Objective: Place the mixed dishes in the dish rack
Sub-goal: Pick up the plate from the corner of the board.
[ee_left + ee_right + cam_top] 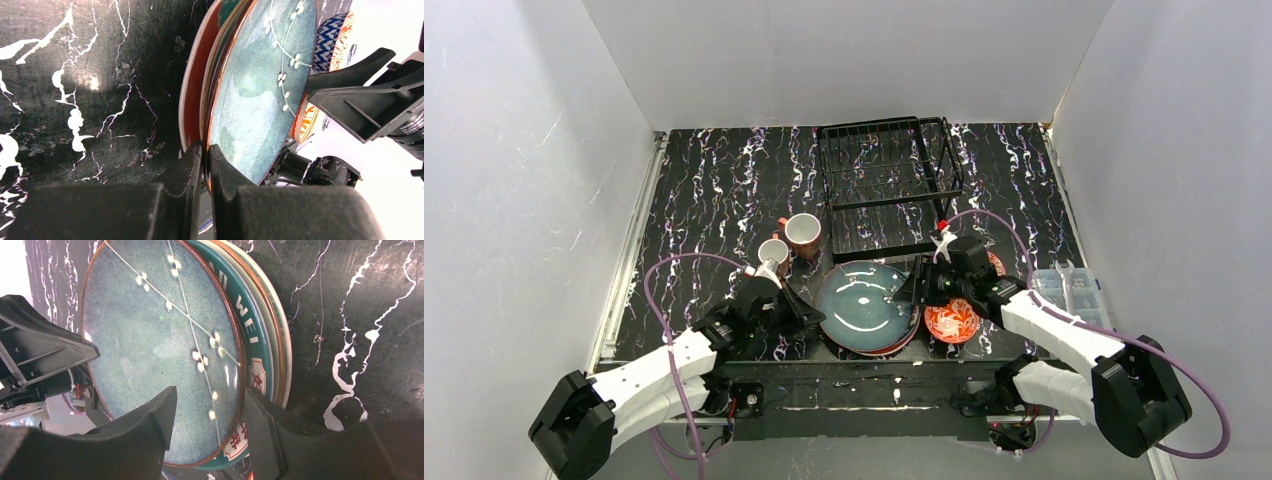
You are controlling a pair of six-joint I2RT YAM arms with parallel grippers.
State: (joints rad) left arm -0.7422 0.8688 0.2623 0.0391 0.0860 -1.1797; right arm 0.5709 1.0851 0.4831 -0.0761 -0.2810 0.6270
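Plates lie in one stack at the near edge of the table, between the two arms, with the dark teal plate on top. The left gripper is closed tight on that plate's left rim. In the left wrist view we see the copper-coloured edge run down into the thin slot between the jaws, and the plate appears tipped up off the ones beneath. The right gripper stands about half open across the opposite rim, one jaw over the plate's face and one outside it, above the lower plates. It grips nothing, and we cannot tell whether either jaw touches.

The rack lies straight beyond the stack, away from the arm bases and slightly to the right, with its long side running away from the bases. The right gripper is the nearer of the two to it. We judge that the coming move must carry the plate forward and turn it on edge, and a pinch on one side only may let it swing.

Readable writing: the second plate carries the white capitals "WEI" on its teal band. Below these sits a red-bordered label with Chinese characters that we cannot read.
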